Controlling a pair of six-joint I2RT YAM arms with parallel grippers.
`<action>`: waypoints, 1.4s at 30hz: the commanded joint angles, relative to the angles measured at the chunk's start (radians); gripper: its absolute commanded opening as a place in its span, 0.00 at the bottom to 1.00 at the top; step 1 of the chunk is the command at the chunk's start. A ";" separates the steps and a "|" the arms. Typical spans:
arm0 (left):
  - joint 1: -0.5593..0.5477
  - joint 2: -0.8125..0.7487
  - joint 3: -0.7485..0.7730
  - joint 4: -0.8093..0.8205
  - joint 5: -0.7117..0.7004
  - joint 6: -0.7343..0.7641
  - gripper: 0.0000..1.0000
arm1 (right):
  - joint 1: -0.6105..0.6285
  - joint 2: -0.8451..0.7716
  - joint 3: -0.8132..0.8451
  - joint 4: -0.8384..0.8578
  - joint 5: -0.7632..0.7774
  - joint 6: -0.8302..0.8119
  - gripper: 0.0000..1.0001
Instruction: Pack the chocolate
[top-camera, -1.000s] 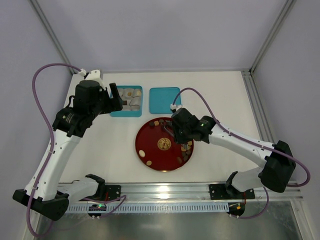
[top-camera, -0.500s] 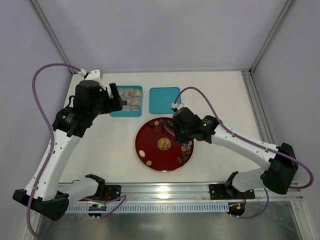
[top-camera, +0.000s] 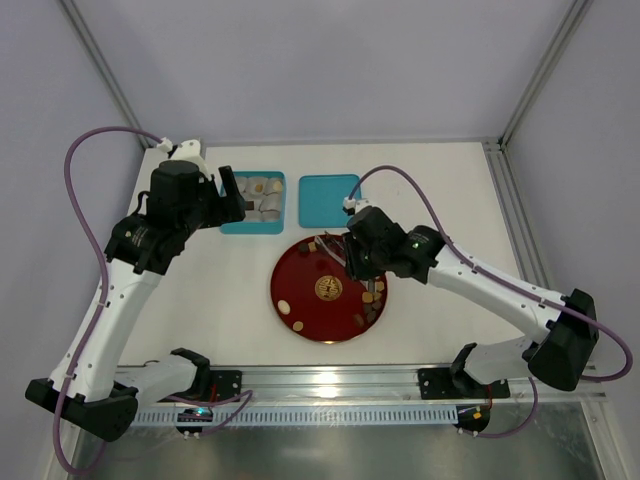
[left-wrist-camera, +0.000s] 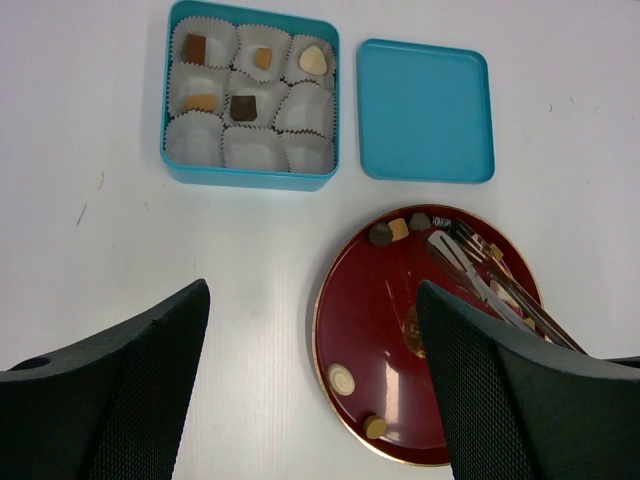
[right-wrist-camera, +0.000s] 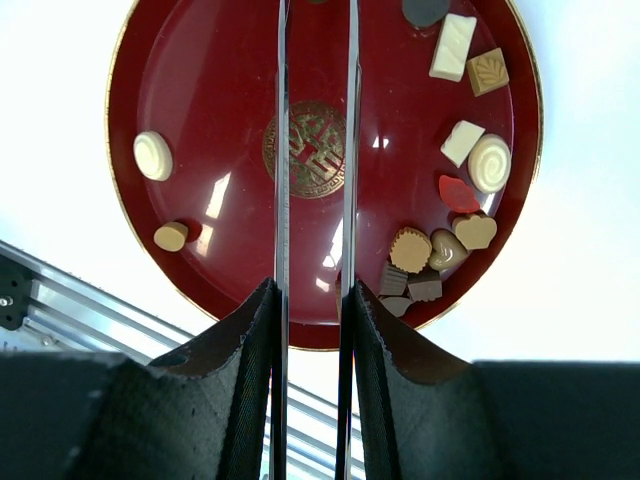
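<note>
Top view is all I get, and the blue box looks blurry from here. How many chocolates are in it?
Observer: Five chocolates. The left wrist view shows the box with nine paper cups: the top row's three are filled, plus two in the middle row.
Operator: What is the right arm holding over the plate?
Observer: Tongs. In the right wrist view the right end effector is shut on two thin metal blades that reach across the plate.
Operator: Anything odd on the plate?
Observer: One red, lip-shaped piece lies among the chocolates by the rim.
</note>
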 joint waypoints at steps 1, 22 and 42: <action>0.002 -0.010 -0.002 0.035 0.005 0.001 0.82 | -0.002 -0.025 0.073 0.025 -0.014 -0.003 0.34; 0.002 -0.002 0.014 0.030 0.007 0.021 0.83 | -0.025 0.478 0.596 0.131 -0.058 -0.149 0.34; 0.001 -0.002 0.022 0.019 0.005 0.032 0.83 | -0.055 0.756 0.811 0.111 -0.008 -0.189 0.34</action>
